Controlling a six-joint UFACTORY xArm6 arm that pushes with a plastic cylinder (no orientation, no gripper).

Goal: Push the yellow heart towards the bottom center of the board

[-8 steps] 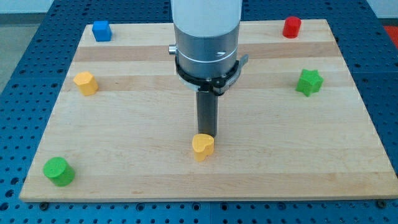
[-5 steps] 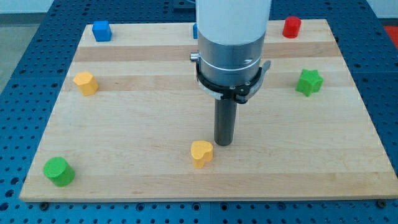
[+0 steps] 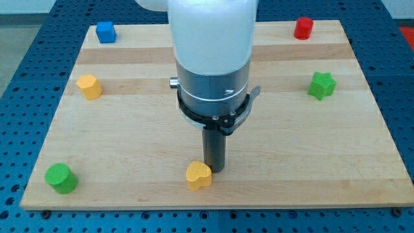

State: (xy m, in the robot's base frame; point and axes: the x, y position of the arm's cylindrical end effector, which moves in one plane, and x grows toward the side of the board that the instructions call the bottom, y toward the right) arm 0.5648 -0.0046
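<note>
The yellow heart [image 3: 198, 175] lies near the view's bottom edge of the wooden board [image 3: 129, 142], slightly left of centre. My tip [image 3: 214, 169] stands just to the heart's upper right, touching or almost touching it. The arm's white and grey body hides the board's upper middle.
A yellow block [image 3: 89, 86] sits at the view's left. A blue cube [image 3: 105, 32] is at the top left. A red cylinder [image 3: 303, 28] is at the top right. A green star [image 3: 321, 85] is at the right. A green cylinder [image 3: 61, 178] is at the bottom left.
The tip swung right, then came back left and lower. The yellow heart has slid down and to the left, closer to the board's bottom edge.
</note>
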